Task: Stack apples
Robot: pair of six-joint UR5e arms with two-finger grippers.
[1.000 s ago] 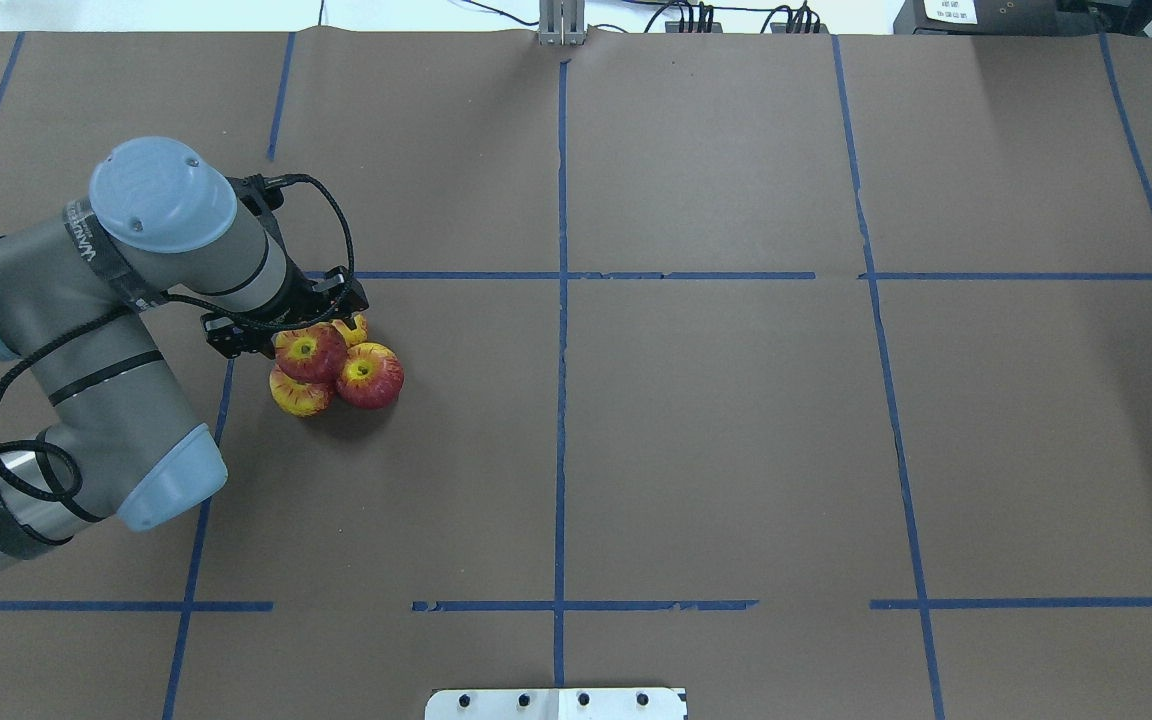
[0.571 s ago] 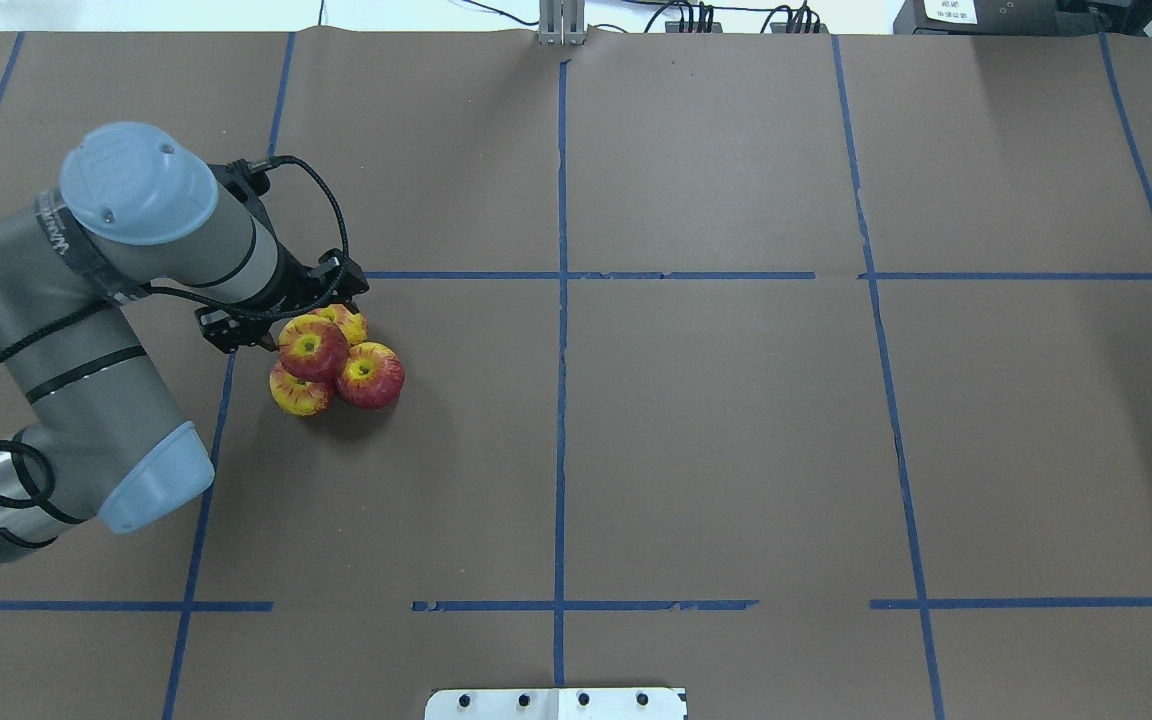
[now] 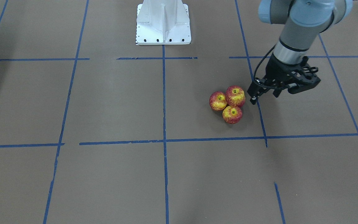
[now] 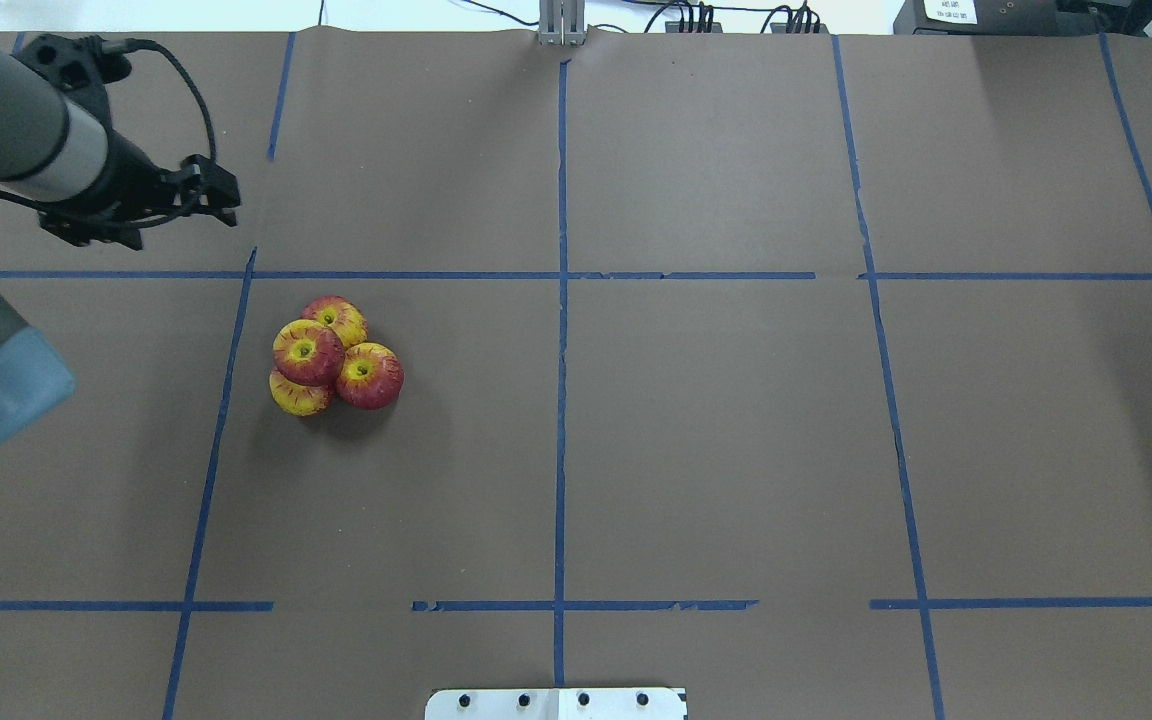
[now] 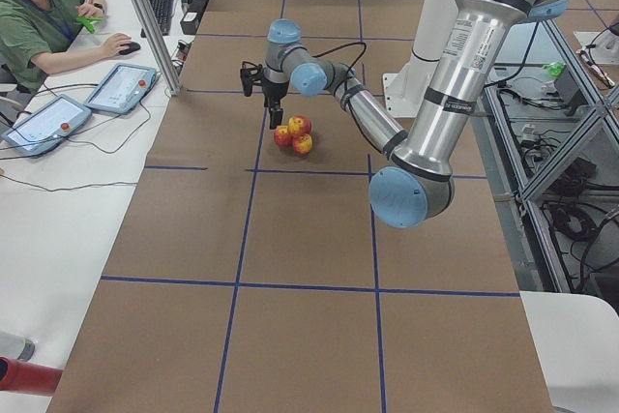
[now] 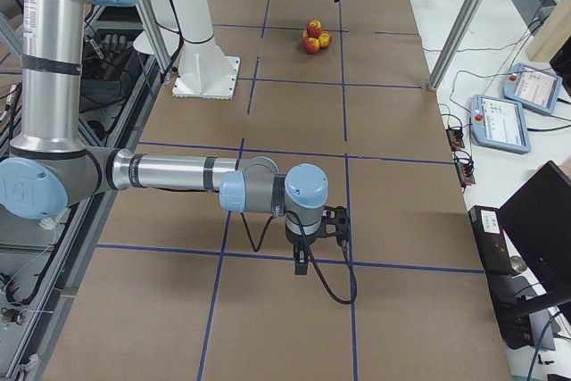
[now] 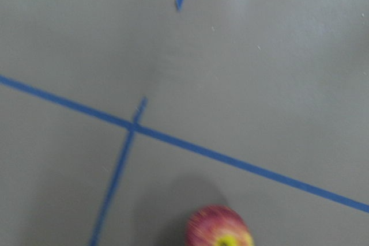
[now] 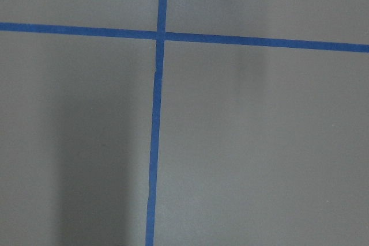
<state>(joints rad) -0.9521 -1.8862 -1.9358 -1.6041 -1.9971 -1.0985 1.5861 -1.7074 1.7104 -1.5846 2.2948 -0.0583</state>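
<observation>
Top apple (image 4: 308, 352) nests in hollow of three base apples (image 4: 369, 377). L gripper (image 3: 264, 95) spread, empty; R gripper (image 6: 303, 265): empty, can't tell if spread or shut.

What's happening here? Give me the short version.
A two-armed robot is stacking apples. All four sit in one pile on the table: three close together on the brown paper, with the top apple resting on them. The left gripper hangs open and empty beside the pile, touching nothing. The right gripper is far off toward the other end of the table, over bare paper. Whether it is open or shut cannot be told.
</observation>
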